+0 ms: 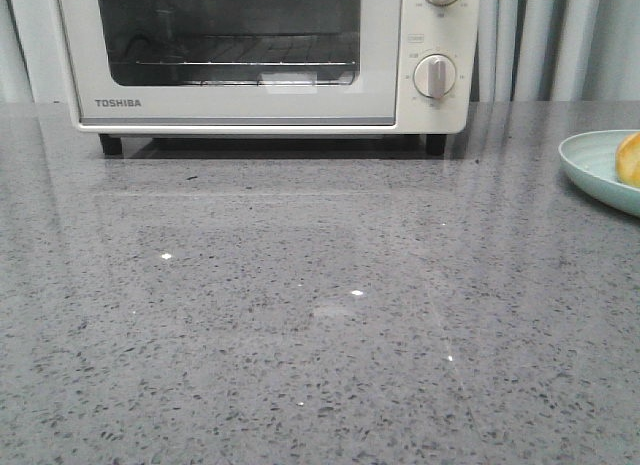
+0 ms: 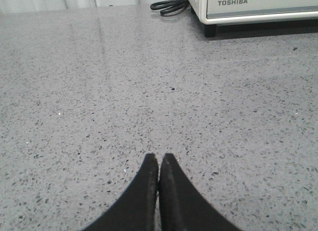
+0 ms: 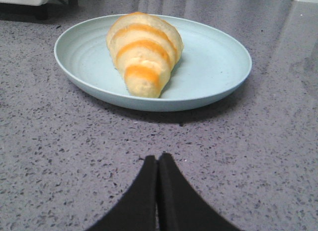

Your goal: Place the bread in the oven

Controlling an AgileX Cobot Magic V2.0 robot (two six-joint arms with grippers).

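Bread [image 3: 144, 52] lies on a pale blue plate [image 3: 218, 62], tapered end pointing at the right claw [image 3: 158, 164]. In the front view only a sliver of it shows, at 3 o'clock on the surface [image 1: 300, 315], at the frame edge. Right claw: fingers pressed together, empty, low over the surface just short of the plate rim. Left claw [image 2: 159, 161]: also closed, holding nothing, hovering over bare surface with the oven [image 1: 250, 55] corner at its 1 o'clock, black cord [image 2: 171, 6] beside it.

Oven sits at 12 o'clock in the front view, door up and closed, rack visible through the glass.

Judgement: nothing is done yet. Door first, and the left claw is the nearer one, so open it wide before the approach, hook the top edge and pull down. Right claw must open before closing in on the bread; grip across the thick middle, not the taper, light squeeze since it looks soft. Lift clear of the rim to avoid dragging the plate.
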